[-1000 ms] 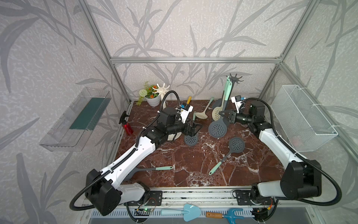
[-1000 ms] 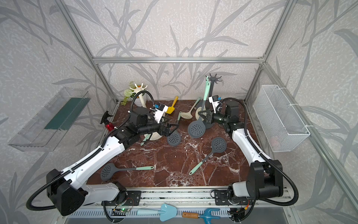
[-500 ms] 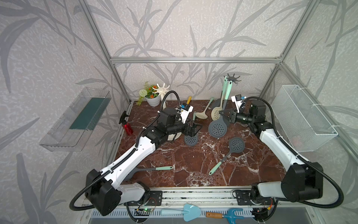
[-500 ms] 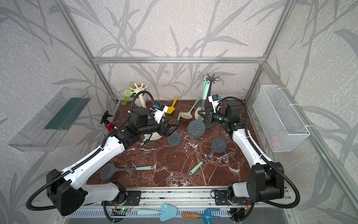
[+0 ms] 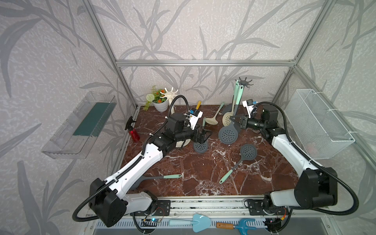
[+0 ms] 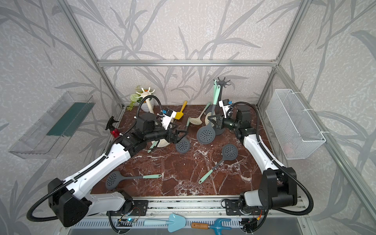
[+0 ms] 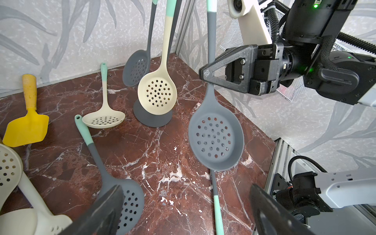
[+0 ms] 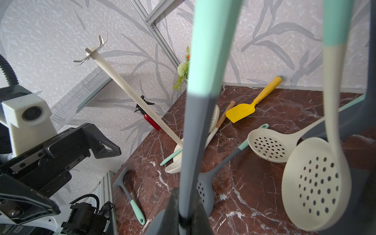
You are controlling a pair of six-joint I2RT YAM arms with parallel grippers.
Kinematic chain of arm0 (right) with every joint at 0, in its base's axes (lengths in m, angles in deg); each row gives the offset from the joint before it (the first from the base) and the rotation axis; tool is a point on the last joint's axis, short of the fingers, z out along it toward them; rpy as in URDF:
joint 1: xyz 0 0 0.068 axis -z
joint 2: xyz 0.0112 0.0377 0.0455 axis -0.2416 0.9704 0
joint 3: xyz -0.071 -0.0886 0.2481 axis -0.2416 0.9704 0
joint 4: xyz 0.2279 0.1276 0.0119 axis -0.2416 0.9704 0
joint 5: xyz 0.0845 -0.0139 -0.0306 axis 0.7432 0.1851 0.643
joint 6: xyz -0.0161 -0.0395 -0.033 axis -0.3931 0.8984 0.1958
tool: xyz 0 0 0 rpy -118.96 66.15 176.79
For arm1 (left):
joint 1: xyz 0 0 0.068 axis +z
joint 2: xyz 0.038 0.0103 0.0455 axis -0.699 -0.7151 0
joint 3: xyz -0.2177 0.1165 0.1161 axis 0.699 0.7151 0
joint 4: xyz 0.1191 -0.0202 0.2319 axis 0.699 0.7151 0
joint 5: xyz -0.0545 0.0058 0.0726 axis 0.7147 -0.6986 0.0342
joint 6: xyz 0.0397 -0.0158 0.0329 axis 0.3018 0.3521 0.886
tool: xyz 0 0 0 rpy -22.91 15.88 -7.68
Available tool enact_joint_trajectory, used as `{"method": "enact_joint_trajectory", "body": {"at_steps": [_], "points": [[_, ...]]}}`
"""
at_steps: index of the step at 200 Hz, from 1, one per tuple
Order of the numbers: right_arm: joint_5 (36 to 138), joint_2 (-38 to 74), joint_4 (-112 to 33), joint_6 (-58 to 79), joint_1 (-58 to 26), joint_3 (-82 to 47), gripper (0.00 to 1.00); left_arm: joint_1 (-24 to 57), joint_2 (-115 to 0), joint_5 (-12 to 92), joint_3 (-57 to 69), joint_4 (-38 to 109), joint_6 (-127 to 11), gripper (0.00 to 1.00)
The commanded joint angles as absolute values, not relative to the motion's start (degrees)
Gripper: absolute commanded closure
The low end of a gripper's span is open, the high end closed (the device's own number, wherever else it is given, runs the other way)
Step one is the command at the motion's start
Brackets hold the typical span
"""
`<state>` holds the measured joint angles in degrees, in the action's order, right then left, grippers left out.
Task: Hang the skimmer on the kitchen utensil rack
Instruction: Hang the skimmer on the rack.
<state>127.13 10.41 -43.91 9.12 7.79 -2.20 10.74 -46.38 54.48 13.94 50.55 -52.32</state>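
Skimmer [image 5: 228, 134] upright, we grip its handle with the right tool [image 5: 234, 120] shut, mint tip at twelve o'clock near the rack [image 5: 245, 81] hooks.

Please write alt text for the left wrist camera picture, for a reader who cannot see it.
The right gripper holds a grey skimmer by its handle, jaws shut, its perforated bowl hanging over the marble table. Behind it, a cream skimmer hangs on the dark rack; a yellow spatula lies on the table.
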Motion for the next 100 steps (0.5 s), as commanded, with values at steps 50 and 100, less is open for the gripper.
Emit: {"method": "enact_joint_trajectory", "body": {"at_steps": [50, 100], "points": [[129.48, 11.05, -49.43, 5.47, 8.88, -1.58, 1.00, 10.42, -44.99, 54.64, 14.03, 50.46, -51.06, 0.05], [130.60, 11.83, -52.22, 2.83, 8.88, 0.91, 1.00, 10.41, -44.94, 54.77, 14.00, 50.44, -51.12, 0.05]]}}
